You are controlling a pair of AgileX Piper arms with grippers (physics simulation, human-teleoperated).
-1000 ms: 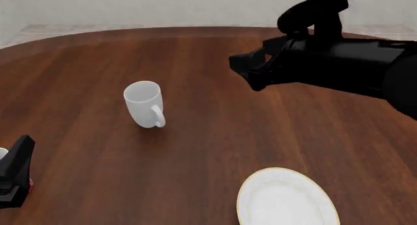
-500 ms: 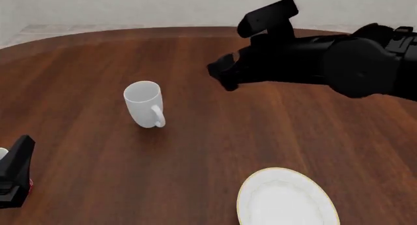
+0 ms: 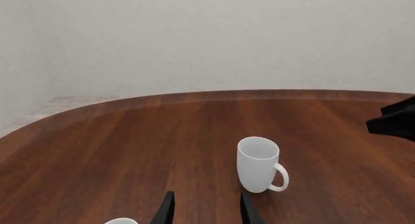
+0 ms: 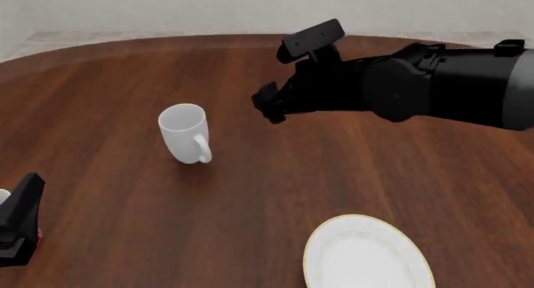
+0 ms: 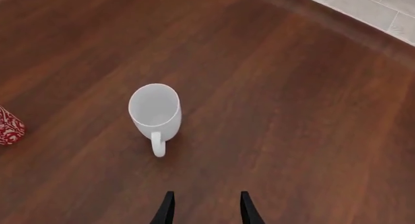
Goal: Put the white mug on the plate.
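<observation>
Front view: glossy white mug (image 4: pixel 185 134), tapered cyl. w/ loop handle toward camera, upright on dark wood-grain table (image 4: pixel 117 194), left of centre. Flat round plate (image 4: pixel 367 253), thin gold rim, at near edge right of centre, well apart from mug. Right gripper (image 4: pixel 267 105), matte black, in the air right of mug and beyond it, not touching. Left gripper (image 4: pixel 21 216) low at left edge; gap can't be told here.

Left wrist view: left gripper (image 3: pixel 204 209) fingers apart, empty; mug (image 3: pixel 258 164) ahead, near.

Right wrist view: right gripper (image 5: pixel 204 208) fingers apart, empty; mug (image 5: pixel 155 112) ahead, rim open, empty. Red-and-white patterned object (image 5: pixel 9 127) at edge.
</observation>
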